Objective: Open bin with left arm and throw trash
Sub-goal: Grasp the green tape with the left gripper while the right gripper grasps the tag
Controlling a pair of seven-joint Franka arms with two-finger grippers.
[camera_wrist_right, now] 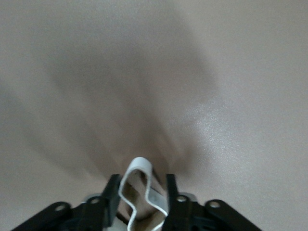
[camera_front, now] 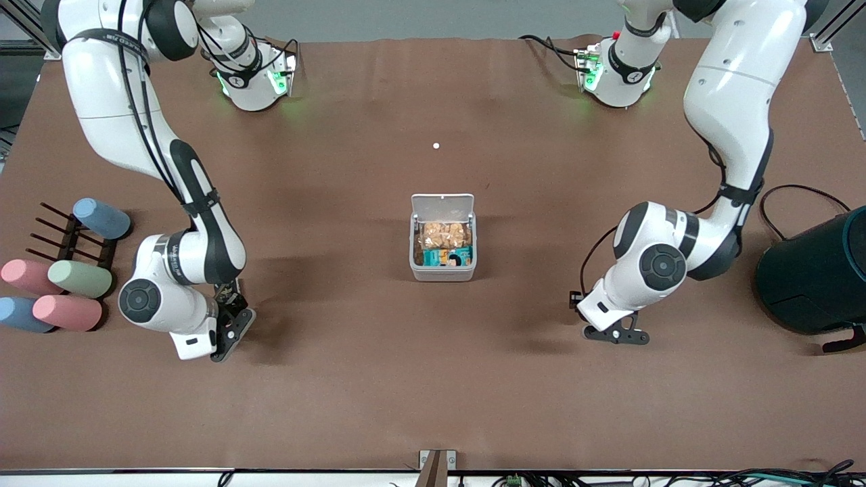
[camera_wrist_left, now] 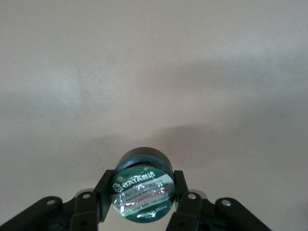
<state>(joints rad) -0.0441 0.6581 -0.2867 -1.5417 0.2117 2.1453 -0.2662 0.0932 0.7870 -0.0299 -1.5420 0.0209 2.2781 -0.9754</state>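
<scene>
Grippers first: the left gripper [camera_wrist_left: 142,190] is clamped on a round dark green-black disc with a printed label [camera_wrist_left: 142,185], and in the front view this left gripper [camera_front: 617,334] sits low over bare brown table [camera_front: 433,392] toward the left arm's end, well apart from the bin. The right gripper [camera_wrist_right: 140,197] pinches a whitish rubber-band-like loop [camera_wrist_right: 139,185] between its fingers; in the front view the right gripper [camera_front: 230,331] hangs low over the table toward the right arm's end, near a rack of pastel cylinders [camera_front: 67,291]. The small white square plastic bin with rounded corners [camera_front: 442,238] stands at mid-table with its flat hinged lid [camera_front: 442,203] already raised, and printed packets lie inside. Judged status: opening is done and some trash is deposited; the disc and the loop remain to be carried over and dropped in. A large dark teal drum [camera_front: 815,270] stands at the left arm's end.
</scene>
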